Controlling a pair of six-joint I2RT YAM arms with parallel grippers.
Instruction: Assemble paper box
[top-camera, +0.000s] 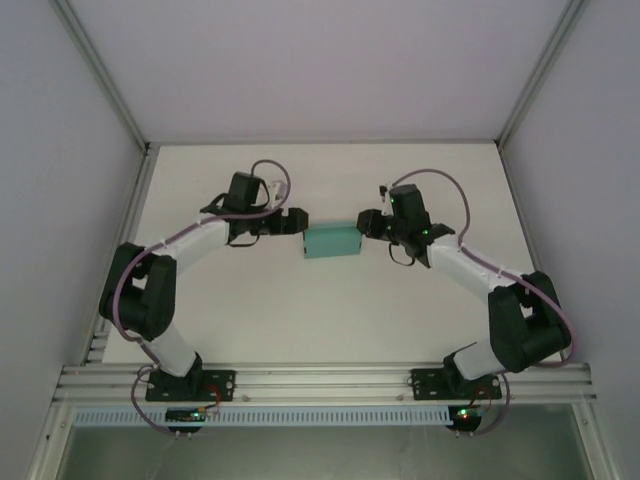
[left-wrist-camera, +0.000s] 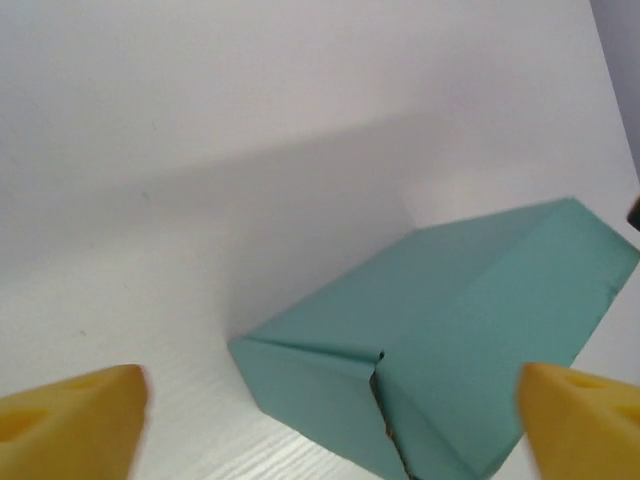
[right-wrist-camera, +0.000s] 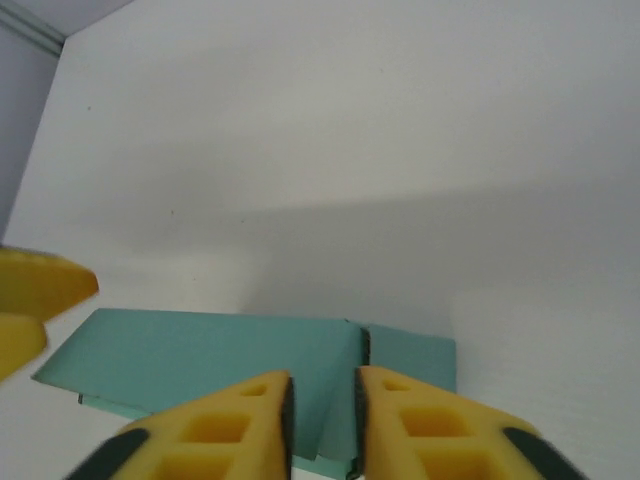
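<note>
1. Top view: you have one paper box (top-camera: 332, 241), teal and already folded into a low block. It lies near the middle of the table (top-camera: 320, 320), between your two arms. The left jaws sit just beside its left end and the right jaws are up against its right end.
2. Left wrist view: the left jaws stand wide with nothing in them. You see two yellow pads (left-wrist-camera: 70, 420), and the box lies ahead between them. One seam (left-wrist-camera: 380, 400) on the near end gapes slightly. Judge the box light thin card, likely to skid on the smooth table and to dent if squeezed across its flat top. Take it by the folded ends or edges.
3. Right wrist view: the right jaws stand narrow, with a slit between two pads (right-wrist-camera: 240, 430) and box card showing in it. You cannot tell whether they nip it.
</note>
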